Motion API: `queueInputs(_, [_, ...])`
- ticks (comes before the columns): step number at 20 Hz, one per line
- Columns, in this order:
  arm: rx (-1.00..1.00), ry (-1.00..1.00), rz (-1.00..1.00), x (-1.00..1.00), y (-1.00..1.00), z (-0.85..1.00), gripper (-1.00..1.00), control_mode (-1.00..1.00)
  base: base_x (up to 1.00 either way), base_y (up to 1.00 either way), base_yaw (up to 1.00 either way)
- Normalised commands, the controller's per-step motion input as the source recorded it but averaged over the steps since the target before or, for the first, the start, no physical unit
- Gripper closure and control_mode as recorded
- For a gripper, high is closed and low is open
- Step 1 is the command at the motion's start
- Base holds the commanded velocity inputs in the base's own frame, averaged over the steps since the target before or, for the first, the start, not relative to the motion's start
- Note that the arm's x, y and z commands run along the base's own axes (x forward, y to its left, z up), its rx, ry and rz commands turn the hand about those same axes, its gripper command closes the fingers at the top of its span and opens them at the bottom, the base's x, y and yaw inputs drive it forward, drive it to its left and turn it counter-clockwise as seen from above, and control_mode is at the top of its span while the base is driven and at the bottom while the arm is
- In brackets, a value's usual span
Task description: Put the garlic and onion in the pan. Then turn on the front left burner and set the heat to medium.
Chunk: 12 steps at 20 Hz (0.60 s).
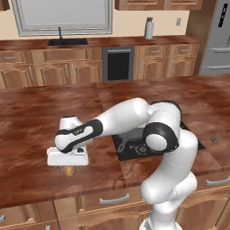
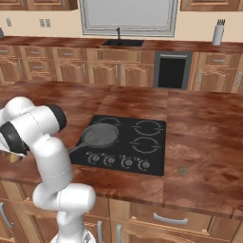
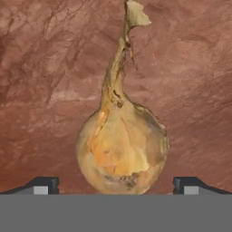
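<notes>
- Onion [image 3: 121, 149] lies on the wooden counter [image 1: 27, 130], seen close from above in the hand view, its thin stem running to 12 o'clock and its bulb centred between the two fingertips [image 3: 45, 185].
- Gripper [image 1: 67, 167] hangs low over that bulb at about 8 o'clock in the left base view, jaws spread wide on either side of it, gripping nothing; the tips look level with the bulb's lower edge but not touching it.
- Pan [image 2: 99, 135] sits on the black cooktop [image 2: 152, 156] at the front left burner, handle pointing to about 8 o'clock in the right base view; it appears bare inside, with neither vegetable in it.
- Knobs [image 2: 118, 161] run along the cooktop's near edge; whether any is turned cannot be told at this size.
- A small dull disc [image 2: 183, 170] rests on the counter to the cooktop's right, at about 4 o'clock in the right base view; it is too small to tell what it is, possibly the garlic.
- Judged from this, the task is barely begun: the step in hand is the grasp of the onion, well apart from the pan to its right. Left to do: close, lift, carry it to the pan, do the same with the garlic, then set the burner to medium.
</notes>
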Motion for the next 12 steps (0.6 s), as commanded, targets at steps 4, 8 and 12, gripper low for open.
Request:
queueInputs(4, [0.0,-0.05,-0.14,-0.36,-0.21,-0.32,-1.0,-1.0,0.0,0.0,0.0])
queueInputs(8, [-0.01,-0.13,-0.06,-0.13,-0.11,-0.22,-1.0,-1.0,0.0,0.0,0.0])
queueInputs(12, [-0.05,-0.18,0.0,0.02,0.0,-0.01,-1.0,-1.0,0.0,0.0,0.0])
